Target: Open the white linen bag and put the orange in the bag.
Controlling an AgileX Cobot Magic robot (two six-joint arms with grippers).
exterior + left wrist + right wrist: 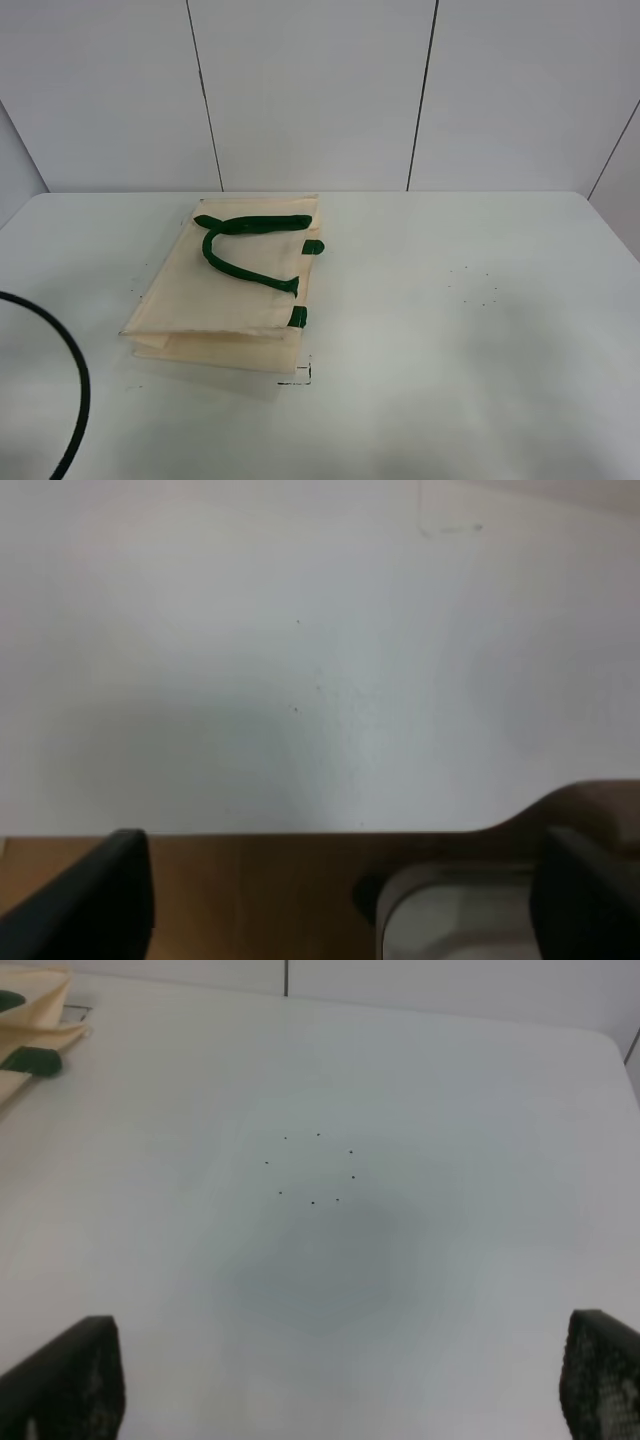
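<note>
The white linen bag (225,290) lies flat and closed on the white table (470,330), left of centre, with its dark green handles (250,250) folded on top. A corner of the bag also shows in the right wrist view (30,1035). The orange is out of view in every frame. Neither gripper shows in the exterior view. My left gripper (340,910) is open and empty, over the table's edge. My right gripper (330,1380) is open and empty above bare table, well away from the bag.
A black cable (78,390) curves over the table's front left corner. A ring of small black dots (312,1168) marks the table right of the bag. Past the table's edge the left wrist view shows brown floor (250,890) and a white object (450,920).
</note>
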